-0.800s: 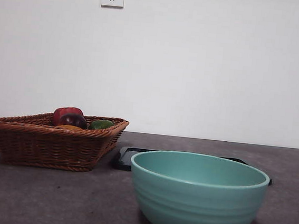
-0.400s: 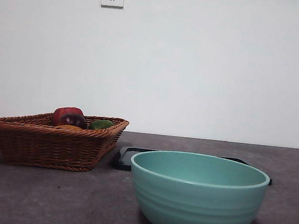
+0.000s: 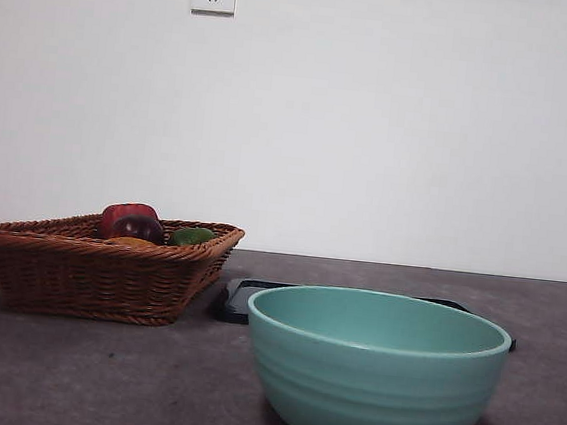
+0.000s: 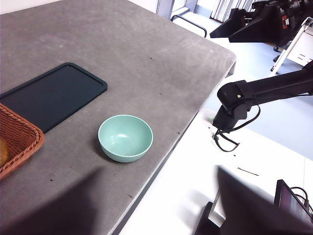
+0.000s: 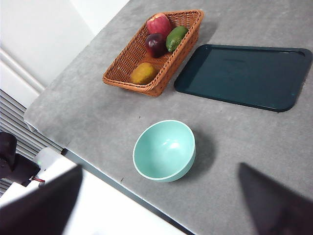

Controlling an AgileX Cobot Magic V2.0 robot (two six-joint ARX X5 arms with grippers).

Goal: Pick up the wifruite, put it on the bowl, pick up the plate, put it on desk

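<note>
The bowl (image 5: 165,150) stands upright and empty on the desk (image 5: 98,107), near its front edge, and serves here as the landmark for everything else. Behind the bowl and to one side sits a wicker basket (image 5: 161,78) holding four fruits packed close together: the wifruite (image 5: 144,73) lies in the basket corner nearest the bowl, with a purple fruit (image 5: 155,44), a green fruit (image 5: 176,38) and a red apple (image 5: 159,23) farther from the bowl. In the front view only a sliver of the wifruite (image 3: 132,242) shows above the basket rim, so it looks low-lying and will likely need a grasp from above. A dark tray (image 5: 244,76), flat and bare, lies just behind the bowl and right beside the basket; it is probably the "plate" the task means, and its low rim suggests it is to be gripped at an edge. Both arms hang high and well back from the bowl, over the front of the desk, which reads as a waiting pose with no step begun. The left gripper (image 4: 161,215) and right gripper (image 5: 161,210) each hold nothing, their jaws standing wide apart as blurred dark shapes at the wrist views' lower corners. The wifruite lying nearest the bowl makes for a short carry.
</note>
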